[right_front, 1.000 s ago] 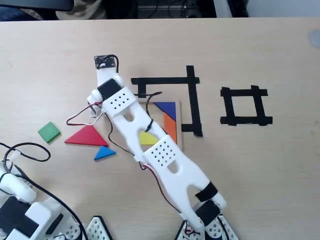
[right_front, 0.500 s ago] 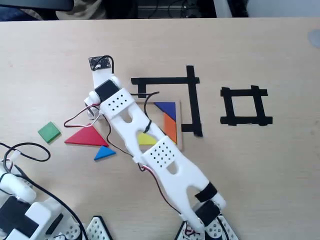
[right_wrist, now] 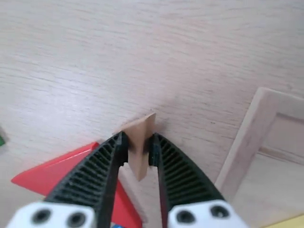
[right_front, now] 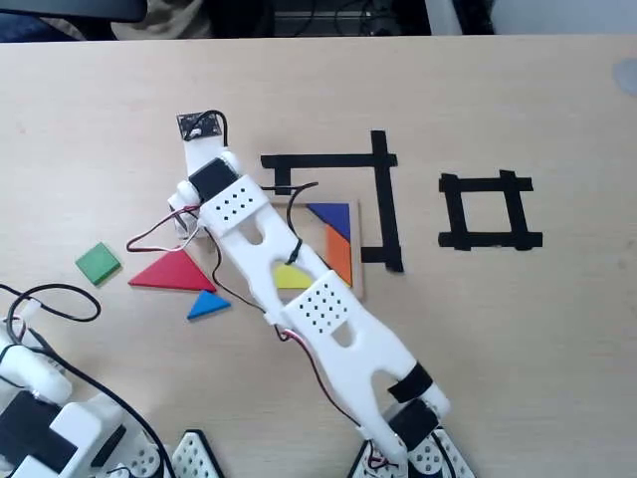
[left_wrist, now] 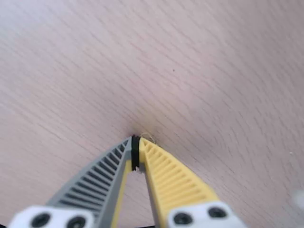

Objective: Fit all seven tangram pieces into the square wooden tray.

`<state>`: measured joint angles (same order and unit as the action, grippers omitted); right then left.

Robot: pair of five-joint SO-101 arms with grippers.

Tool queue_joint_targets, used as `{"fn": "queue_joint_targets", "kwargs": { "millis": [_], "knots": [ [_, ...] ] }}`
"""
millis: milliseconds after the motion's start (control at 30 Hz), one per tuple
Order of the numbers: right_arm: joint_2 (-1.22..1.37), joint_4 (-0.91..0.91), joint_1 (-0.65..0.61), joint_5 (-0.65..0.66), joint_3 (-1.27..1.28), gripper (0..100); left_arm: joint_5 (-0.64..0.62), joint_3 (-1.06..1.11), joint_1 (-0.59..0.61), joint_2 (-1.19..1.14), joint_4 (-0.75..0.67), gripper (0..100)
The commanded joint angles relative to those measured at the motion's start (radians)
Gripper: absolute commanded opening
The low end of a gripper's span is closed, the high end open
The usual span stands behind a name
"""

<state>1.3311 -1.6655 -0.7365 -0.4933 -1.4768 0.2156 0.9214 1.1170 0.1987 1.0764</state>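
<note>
Table [right_front: 518, 339]: pale wood grain, it ran across the whole high view.
Right arm [right_front: 299, 289]: white, it stretched from the bottom centre of the high view up to the upper left, lying across the left part of the tray.
Left arm [right_front: 40, 418]: it sat folded in the lower left corner of the high view, well apart from the pieces.
Black tape frame [right_front: 381, 199]: strips ran along the top and right side of the tray, just right of centre.
Second tape square [right_front: 490, 211]: it lay on bare table further right.
Wooden tray [right_wrist: 247, 137]: it lay at centre in the high view; one pale corner of its rim showed at the right of the right wrist view.
Red triangle [right_front: 171, 271]: flat on the table at centre left, outside the tray.
Orange piece [right_front: 340, 254]: inside the tray against its right edge.
Blue triangle [right_front: 333, 212]: inside the tray, touching the top of the orange piece.
Yellow piece [right_front: 292, 276]: inside the tray, partly hidden by the right arm.
Green square [right_front: 98, 263]: on the table at far left, near the red triangle.
Small blue triangle [right_front: 207, 305]: on the table just below the red triangle.
Right gripper [right_wrist: 138, 140]: black jaws were clamped on a tan wooden piece [right_wrist: 141, 129], held on edge over the red triangle's corner, beside the tray.
Left gripper [left_wrist: 135, 142]: grey and yellow jaws were closed tip to tip over bare table, holding nothing.
</note>
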Motion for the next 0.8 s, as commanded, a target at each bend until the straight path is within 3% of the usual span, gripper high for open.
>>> {"fn": "queue_joint_targets", "kwargs": {
  "millis": [0, 300, 767],
  "knots": [
    [-0.01, -0.02, -0.014, 0.009, 0.015, 1.1, 0.009, -0.004, -0.012, 0.026, -0.006, 3],
    [-0.004, -0.094, -0.003, 0.011, -0.154, 1.1, 0.009, -0.004, -0.012, 0.026, -0.008, 3],
    [-0.01, -0.094, -0.002, 0.011, -0.127, 1.1, 0.009, -0.005, -0.012, 0.026, -0.008, 3]
  ]
}}
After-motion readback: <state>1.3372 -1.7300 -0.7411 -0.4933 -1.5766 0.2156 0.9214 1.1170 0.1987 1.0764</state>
